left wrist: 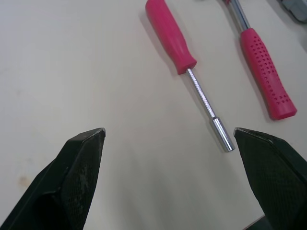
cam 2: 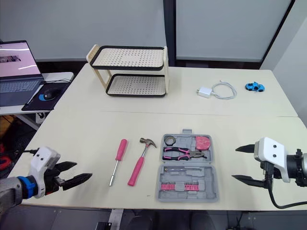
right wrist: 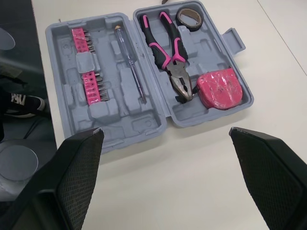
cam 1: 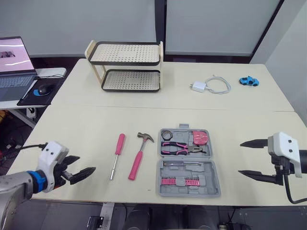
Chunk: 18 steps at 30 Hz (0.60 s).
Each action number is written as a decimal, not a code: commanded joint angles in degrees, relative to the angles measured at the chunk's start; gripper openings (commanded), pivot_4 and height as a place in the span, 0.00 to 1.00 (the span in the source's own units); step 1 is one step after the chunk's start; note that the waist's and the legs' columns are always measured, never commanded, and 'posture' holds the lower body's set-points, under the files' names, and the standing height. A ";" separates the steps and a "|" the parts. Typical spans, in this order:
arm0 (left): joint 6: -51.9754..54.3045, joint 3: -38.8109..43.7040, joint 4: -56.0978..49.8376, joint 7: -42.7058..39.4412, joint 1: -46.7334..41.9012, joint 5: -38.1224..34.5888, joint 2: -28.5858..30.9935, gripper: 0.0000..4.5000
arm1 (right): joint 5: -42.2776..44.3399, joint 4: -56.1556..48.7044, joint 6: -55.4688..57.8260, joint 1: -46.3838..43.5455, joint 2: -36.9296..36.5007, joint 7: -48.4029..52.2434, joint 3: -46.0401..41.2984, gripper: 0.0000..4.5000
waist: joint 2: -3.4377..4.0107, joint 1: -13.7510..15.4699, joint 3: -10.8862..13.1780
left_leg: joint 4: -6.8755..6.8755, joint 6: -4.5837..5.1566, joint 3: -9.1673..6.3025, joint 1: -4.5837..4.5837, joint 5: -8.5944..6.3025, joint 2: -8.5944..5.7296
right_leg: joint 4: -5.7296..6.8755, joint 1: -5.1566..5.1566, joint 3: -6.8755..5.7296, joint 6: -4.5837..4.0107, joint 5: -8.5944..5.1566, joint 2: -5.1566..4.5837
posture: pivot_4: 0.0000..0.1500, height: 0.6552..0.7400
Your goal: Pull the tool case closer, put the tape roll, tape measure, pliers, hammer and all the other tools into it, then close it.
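Count on the table [cam 1: 86, 129]: one grey tool case [cam 1: 212, 182], lying open near the front edge between the two grippers, its hinge running side to side. The far half holds one black tape roll [cam 1: 166, 134], one pair of pliers [cam 1: 180, 148] and one pink tape measure [cam 1: 200, 137]. The near half holds one slim driver [right wrist: 130, 64] and two pink strips of bits [right wrist: 88, 67]; the individual bits are too small to count. Outside the case, just to its left, lie one pink-handled hammer [cam 1: 139, 158] and one pink-handled screwdriver [cam 1: 116, 155], side by side and apart. The left gripper [left wrist: 169, 130] hovers left of the screwdriver, fingers spread wide and empty. The right gripper [cam 1: 240, 158] hangs right of the case, likewise spread and empty. At the back stand one two-tier rack [cam 1: 127, 67], one charger with cable [cam 1: 211, 85] and one blue toy car [cam 1: 249, 81]. One laptop [cam 1: 14, 67] is cut off at the left edge.
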 commanded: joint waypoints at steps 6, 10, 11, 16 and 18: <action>-4.93 4.13 -3.14 3.57 3.52 -1.79 -6.00 0.99 | -0.25 -0.15 -1.15 0.99 1.24 -0.05 -4.75 1.00 | 0.00 0.01 -0.01 | 0.01 0.00 0.00 0.00 0.00 0.01 | 0.00 0.02 0.00 0.00 0.00 0.01 | 1.00 1.00; -5.56 3.73 -4.24 4.30 3.96 -2.49 -7.04 0.99 | -0.20 0.59 -1.12 0.73 1.22 0.48 -5.00 1.00 | 0.02 0.01 -0.02 | 0.00 0.00 0.00 0.01 0.00 0.00 | 0.01 0.02 -0.01 0.00 0.00 0.02 | 1.00 1.00; -6.05 3.67 -4.28 4.03 4.04 -2.61 -6.97 0.99 | -0.13 0.90 -1.25 0.41 1.18 0.53 -5.10 1.00 | 0.02 0.01 -0.02 | 0.01 0.00 0.00 0.01 0.00 0.00 | 0.01 0.02 0.00 0.00 0.00 0.02 | 1.00 1.00; -6.84 3.91 -4.62 2.30 5.07 -3.73 -6.23 0.99 | 2.17 0.46 0.18 -1.50 1.31 0.47 -5.05 1.00 | 0.04 -0.02 -0.03 | 0.00 0.00 0.03 0.02 0.00 0.00 | 0.01 0.02 0.01 0.00 0.00 0.02 | 1.00 1.00; -7.04 4.04 -5.05 1.85 5.71 -4.05 -6.21 0.99 | 2.46 0.34 0.30 -1.61 1.26 0.46 -4.88 1.00 | 0.03 -0.02 -0.03 | 0.00 0.00 0.01 0.02 0.00 0.02 | 0.01 0.02 0.00 0.00 0.00 0.03 | 1.00 1.00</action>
